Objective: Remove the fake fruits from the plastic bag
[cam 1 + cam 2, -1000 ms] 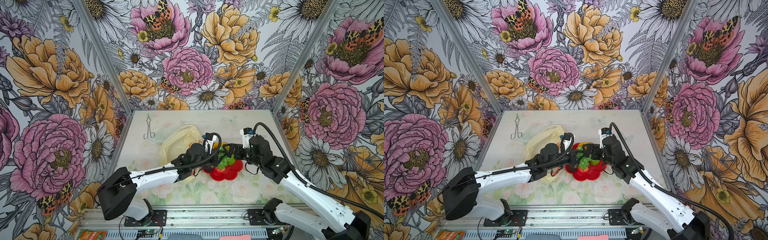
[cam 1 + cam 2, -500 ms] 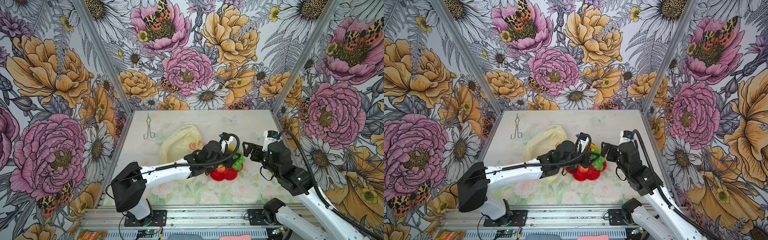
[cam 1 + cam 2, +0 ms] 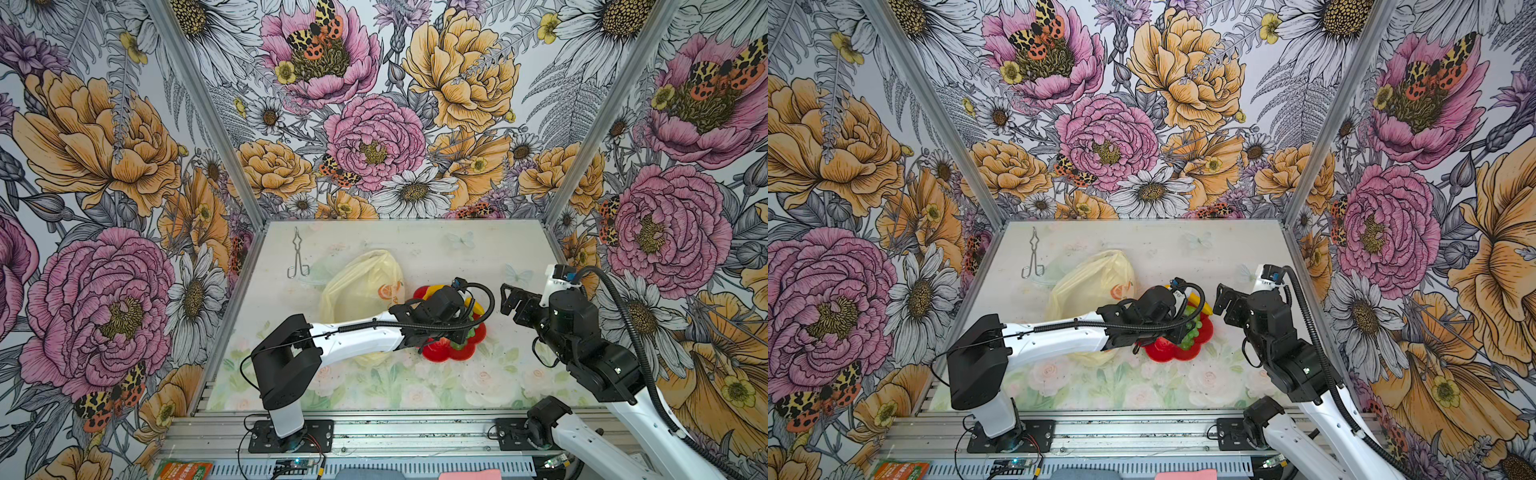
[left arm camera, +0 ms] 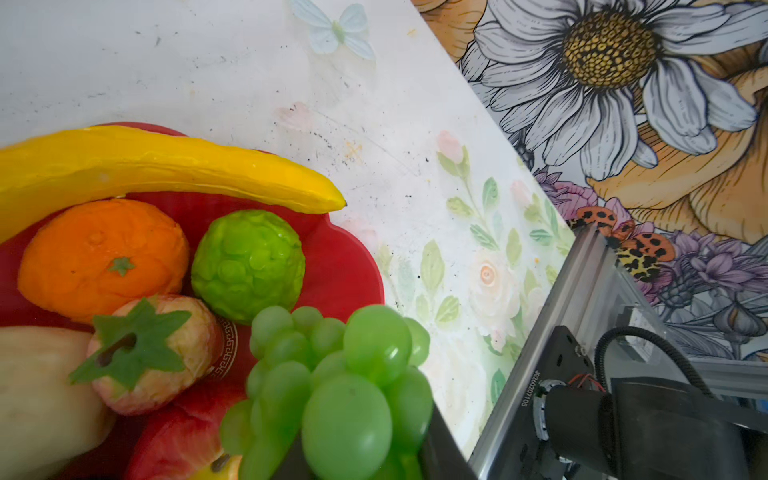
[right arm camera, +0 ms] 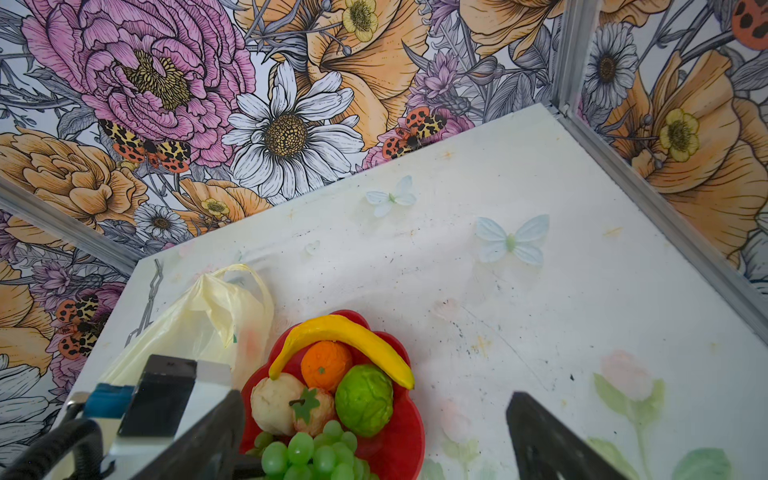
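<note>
The fake fruits (image 5: 326, 372) sit on the red flower-shaped plate (image 5: 409, 440) beside the plastic bag (image 3: 359, 286), left gripper (image 4: 361, 455) straddling the grape bunch (image 4: 345, 395) (gripped or not, cannot tell), right gripper (image 3: 508, 299) gaping wide.

A pale table (image 3: 457, 249), printed with faint roses and butterflies, carries three things: a crumpled yellow plastic bag (image 3: 361, 286) left of centre, a red flower-shaped plate (image 3: 444, 355) just beside it on the right, and metal tongs (image 3: 298, 259) lying apart toward the far left corner.
</note>
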`<state>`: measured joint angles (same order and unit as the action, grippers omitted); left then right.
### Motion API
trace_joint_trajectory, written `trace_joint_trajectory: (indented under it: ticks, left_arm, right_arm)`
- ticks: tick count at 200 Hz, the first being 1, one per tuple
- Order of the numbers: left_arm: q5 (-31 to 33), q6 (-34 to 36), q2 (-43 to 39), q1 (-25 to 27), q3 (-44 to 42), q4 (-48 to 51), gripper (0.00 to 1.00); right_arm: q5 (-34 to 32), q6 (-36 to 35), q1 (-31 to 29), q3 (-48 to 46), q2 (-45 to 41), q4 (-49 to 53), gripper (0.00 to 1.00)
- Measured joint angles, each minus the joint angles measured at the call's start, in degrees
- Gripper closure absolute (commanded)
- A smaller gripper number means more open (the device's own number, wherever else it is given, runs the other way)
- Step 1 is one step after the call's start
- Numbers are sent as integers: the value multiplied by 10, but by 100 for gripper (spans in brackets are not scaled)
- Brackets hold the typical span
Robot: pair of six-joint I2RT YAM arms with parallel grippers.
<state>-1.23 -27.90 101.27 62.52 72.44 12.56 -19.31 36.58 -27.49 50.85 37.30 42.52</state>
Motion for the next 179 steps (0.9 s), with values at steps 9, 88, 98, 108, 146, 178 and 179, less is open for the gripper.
trace_joint_trajectory:
  ticks: [9,88,98,108,146,178,179]
  left_arm:
    - [4,6,13,0,13,9,62]
    - [85,24,79,2,97,87,24]
    - [93,26,79,2,97,91,22]
    - [99,26,79,2,97,96,22]
    - [107,10,42,-3,45,74,20]
    - [108,-13,-10,-21,-11,39,11]
    - [108,-14,-10,-21,-12,39,10]
  right_arm:
    - [0,0,0,0,0,2,0]
    - [0,0,2,-1,0,3,1]
    - [0,0,2,-1,1,4,0]
    - [0,0,2,-1,3,4,1]
    - [1,0,2,-2,11,4,0]
    - [3,1,2,-2,15,4,1]
    - [3,1,2,-2,15,4,1]
